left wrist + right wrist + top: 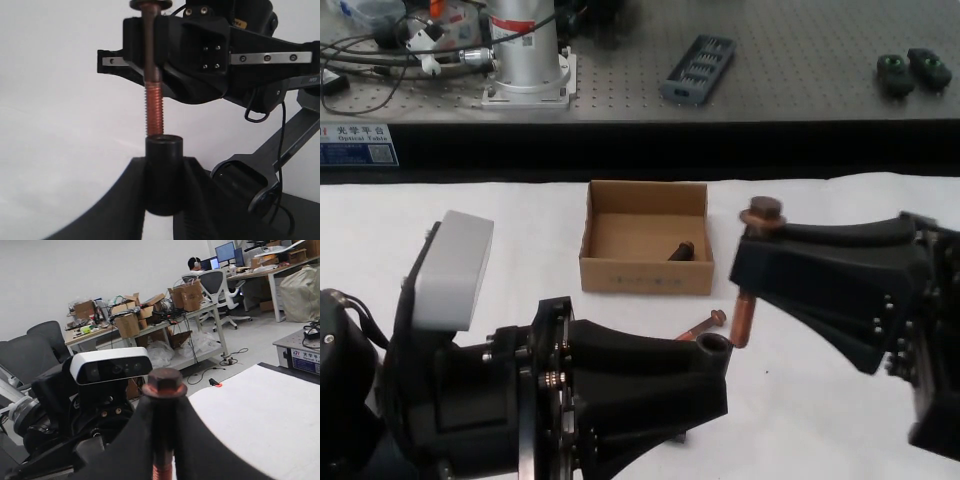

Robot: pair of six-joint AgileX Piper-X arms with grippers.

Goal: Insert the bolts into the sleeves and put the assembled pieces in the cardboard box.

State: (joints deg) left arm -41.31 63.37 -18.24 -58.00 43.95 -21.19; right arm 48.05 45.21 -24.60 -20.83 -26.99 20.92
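My left gripper is shut on a black sleeve, held upright with its open end up. My right gripper is shut on a copper bolt that hangs upright, hex head on top, its threaded tip at the mouth of the sleeve. A second bolt lies on the white cloth just behind the sleeve. The cardboard box stands mid-bench with one dark assembled piece inside.
The white cloth covers the near bench. Behind it a metal breadboard bench carries a silver post base, a dark rack, cables and two small dark parts.
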